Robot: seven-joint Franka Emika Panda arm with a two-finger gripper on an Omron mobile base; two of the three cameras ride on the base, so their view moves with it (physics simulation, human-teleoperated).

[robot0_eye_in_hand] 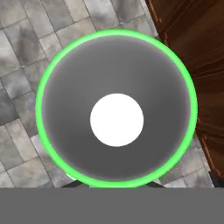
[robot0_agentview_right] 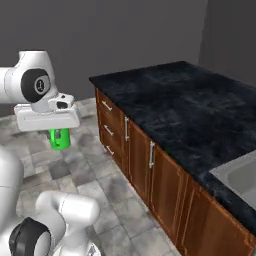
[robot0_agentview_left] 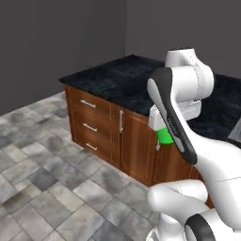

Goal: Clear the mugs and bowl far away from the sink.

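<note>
A small bright green mug [robot0_agentview_right: 59, 139] hangs under my white hand, and my gripper [robot0_agentview_right: 59, 132] is shut on it. The mug [robot0_agentview_left: 164, 136] is held in the air over the tiled floor, in front of the wooden cabinet [robot0_agentview_left: 136, 146], off the counter. In the hand view I look straight down into the mug [robot0_eye_in_hand: 116, 65], with its green rim, grey inside and white centre. A corner of the steel sink [robot0_agentview_right: 239, 178] shows at the right edge of the black counter. The bowl is out of view.
The black stone counter [robot0_agentview_right: 185, 105] tops brown cabinets with drawers [robot0_agentview_left: 89, 117] and doors [robot0_agentview_right: 165, 190]. Grey tiled floor [robot0_agentview_left: 42, 179] spreads open to the left of the cabinets. Dark walls stand behind.
</note>
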